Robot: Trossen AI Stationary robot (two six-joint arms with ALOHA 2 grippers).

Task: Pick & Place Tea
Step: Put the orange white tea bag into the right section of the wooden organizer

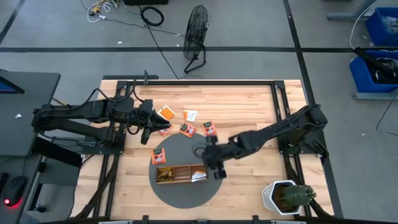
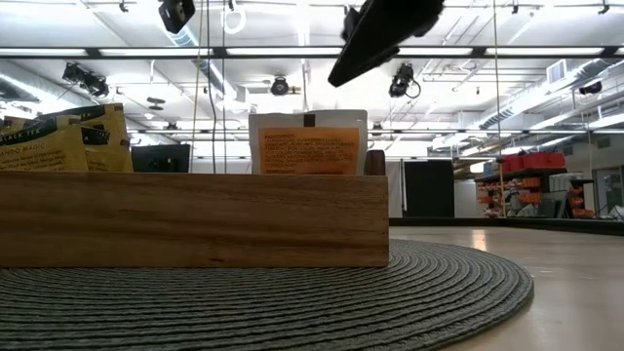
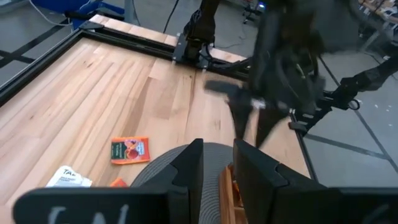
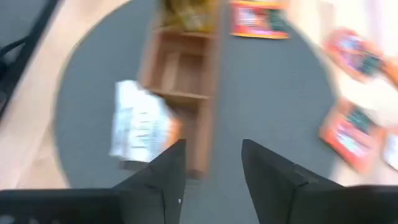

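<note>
A wooden tray [image 1: 180, 175] lies on a round grey mat [image 1: 186, 193]. A white-and-orange tea sachet [image 4: 140, 124] stands in the tray's right end compartment, leaning on its wall [image 2: 307, 144]. Yellow sachets [image 1: 163, 173] stand in the left end compartment. More tea sachets lie flat: one on the mat [image 1: 159, 155], and orange [image 1: 165, 113], white [image 1: 191, 116] and red ones [image 1: 209, 128] on the table beyond. My right gripper [image 4: 212, 165] hangs open above the tray's right end [image 1: 216, 169], holding nothing. My left gripper [image 3: 217, 171] waits open over the table's left [image 1: 146, 132].
A potted cactus [image 1: 287, 196] stands at the table's near right corner. A fan [image 1: 196, 37] stands on the floor beyond the far edge. Bare wood [image 1: 249, 186] lies right of the mat.
</note>
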